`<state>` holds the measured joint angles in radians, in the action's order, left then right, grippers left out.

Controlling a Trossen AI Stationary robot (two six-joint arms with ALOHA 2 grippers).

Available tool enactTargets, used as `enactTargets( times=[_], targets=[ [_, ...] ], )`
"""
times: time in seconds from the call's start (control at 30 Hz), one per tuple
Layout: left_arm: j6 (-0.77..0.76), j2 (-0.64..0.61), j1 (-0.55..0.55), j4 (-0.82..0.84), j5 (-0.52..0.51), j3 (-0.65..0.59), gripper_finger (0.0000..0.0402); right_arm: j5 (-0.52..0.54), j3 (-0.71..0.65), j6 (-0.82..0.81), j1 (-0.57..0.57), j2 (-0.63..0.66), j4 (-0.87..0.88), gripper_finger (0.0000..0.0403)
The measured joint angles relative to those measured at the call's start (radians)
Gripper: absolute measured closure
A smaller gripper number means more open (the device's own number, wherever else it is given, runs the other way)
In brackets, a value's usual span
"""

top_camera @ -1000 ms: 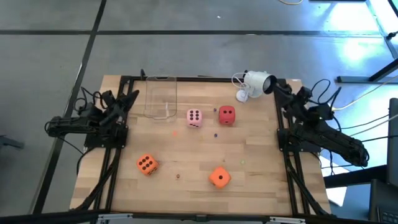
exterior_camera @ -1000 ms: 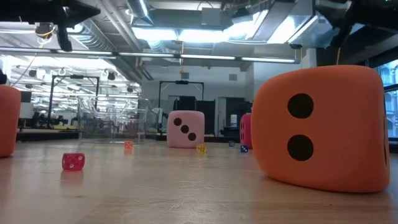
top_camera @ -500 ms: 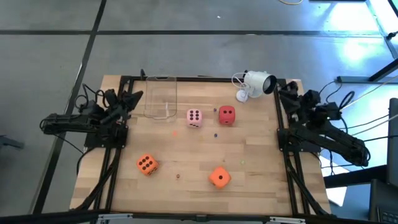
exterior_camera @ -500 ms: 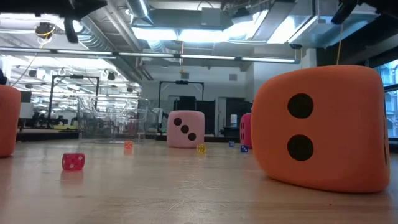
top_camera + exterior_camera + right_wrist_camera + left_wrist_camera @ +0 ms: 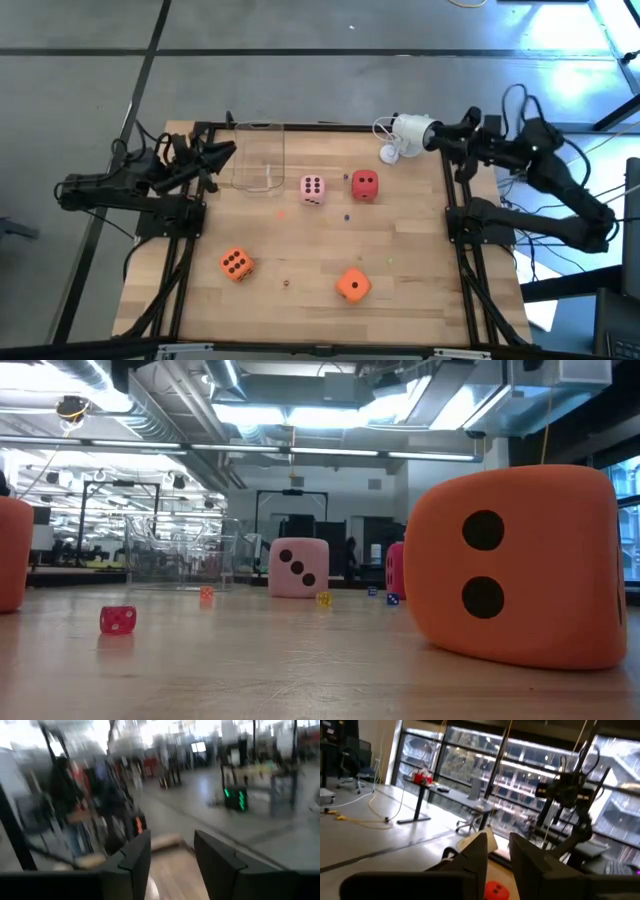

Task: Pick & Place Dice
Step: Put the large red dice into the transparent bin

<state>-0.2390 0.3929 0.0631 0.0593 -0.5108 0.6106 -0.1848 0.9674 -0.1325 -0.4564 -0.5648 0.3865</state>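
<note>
Now left hand (image 5: pixel 228 151) raised near table's far-left corner, fingers parted; right hand (image 5: pixel 443 134) far-right, parted, empty.

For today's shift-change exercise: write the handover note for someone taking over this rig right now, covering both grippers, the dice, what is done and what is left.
Left gripper: raised at the table's left rear edge beside the clear container, jaws apart, holding nothing.
Right gripper: raised at the right rear corner near the white camera, jaws apart, holding nothing.
Dice: pink die and red die side by side mid-table; two orange dice nearer the front, one left, one centre. Tiny dice are scattered between them.
Done: no die picked.
Left: all four dice.
</note>
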Motion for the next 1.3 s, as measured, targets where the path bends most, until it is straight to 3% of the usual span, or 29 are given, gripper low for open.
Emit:
enactTargets(
  times=[0.13, 0.27, 0.6, 0.73, 1.0, 1.2, 1.3],
  targets=[
    [0.0, -0.001, 0.0, 0.029, 0.0, 0.005, 0.0313, 0.041, 0.08, 0.139, 0.0, -0.085, 0.172, 0.0261],
    [0.0, -0.001, 0.0, 0.035, 0.001, 0.005, 0.0311, 0.05, 0.09, 0.178, 0.0, -0.16, 0.183, 0.0246],
    [0.035, -0.001, 0.0, 0.058, 0.009, 0.005, 0.0311, 0.093, 0.09, 0.252, 0.0, -0.351, 0.215, 0.0099],
    [0.037, -0.001, 0.0, 0.058, 0.008, 0.005, 0.0311, 0.118, 0.09, 0.29, 0.0, -0.436, 0.266, 0.0062],
    [0.034, -0.001, 0.0, 0.073, 0.007, 0.004, 0.0309, 0.126, 0.09, 0.302, 0.005, -0.574, 0.311, 0.0053],
    [0.034, 0.0, 0.0, 0.081, 0.007, 0.004, 0.0309, 0.129, 0.09, 0.354, 0.07, -0.643, 0.35, 0.0053],
    [0.04, 0.0, 0.0, 0.081, 0.007, 0.004, 0.0309, 0.214, 0.09, 0.417, 0.132, -0.679, 0.384, 0.0053]
  ],
)
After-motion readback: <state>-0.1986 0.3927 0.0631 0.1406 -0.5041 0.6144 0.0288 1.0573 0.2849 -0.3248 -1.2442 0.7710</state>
